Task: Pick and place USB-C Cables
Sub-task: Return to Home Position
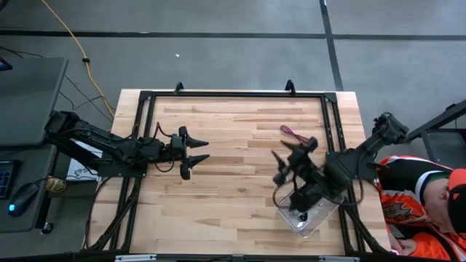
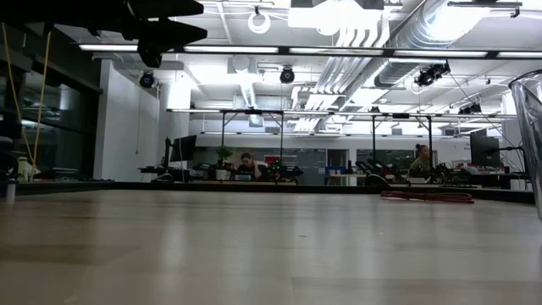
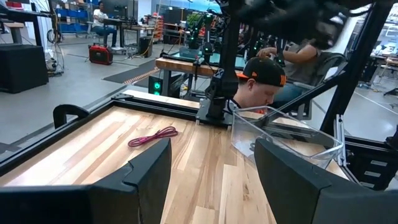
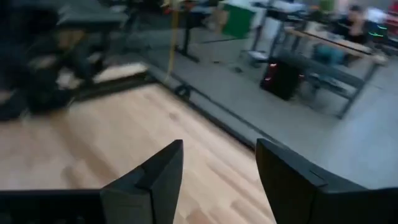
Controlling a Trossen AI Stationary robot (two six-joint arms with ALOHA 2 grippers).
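Note:
A pinkish-red cable (image 1: 291,132) lies loose on the wooden table toward its far right; it also shows in the left wrist view (image 3: 152,135) and the low view (image 2: 428,196). My right gripper (image 1: 277,168) is open and empty (image 4: 217,168). It hovers just nearer than that cable, beside a clear plastic container (image 1: 320,218). My left gripper (image 1: 207,150) waits open over the table's left half, pointing right (image 3: 211,168). The silver-grey, black and black-and-red cables do not show plainly; my right arm covers much of the container.
The clear container (image 3: 286,140) stands at the table's near right corner, its wall at the low view's edge (image 2: 533,127). A black metal frame (image 1: 233,94) borders the table. A person in an orange top (image 1: 415,204) sits close by the right edge.

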